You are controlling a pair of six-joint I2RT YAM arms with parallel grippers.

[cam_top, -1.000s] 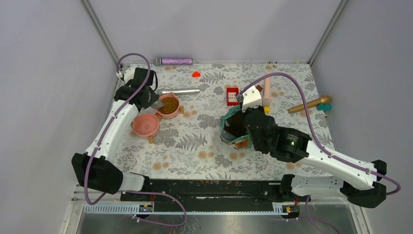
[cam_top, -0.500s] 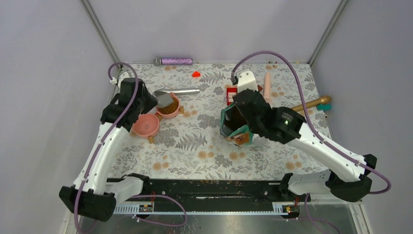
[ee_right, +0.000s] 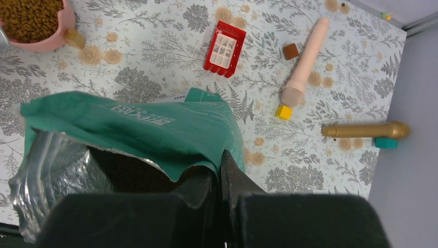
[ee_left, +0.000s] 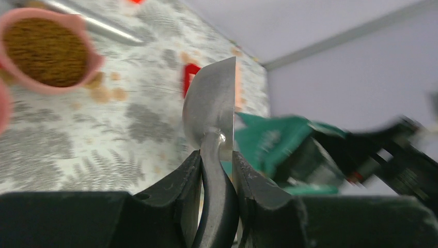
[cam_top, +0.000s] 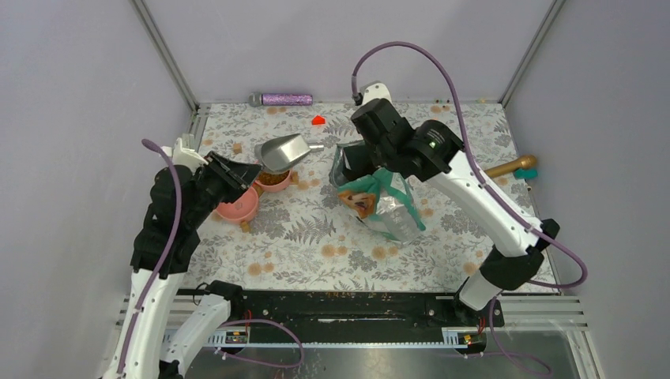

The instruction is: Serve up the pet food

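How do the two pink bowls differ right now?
The farther pink bowl is full of brown kibble; the nearer pink bowl shows only bare pink inside. The metal scoop hangs by the farther bowl; the left arm partly hides the nearer bowl. Both are pink and stand side by side.

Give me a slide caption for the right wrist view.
Right gripper shut on the rim of the teal bag; pink bowl of kibble at top left.
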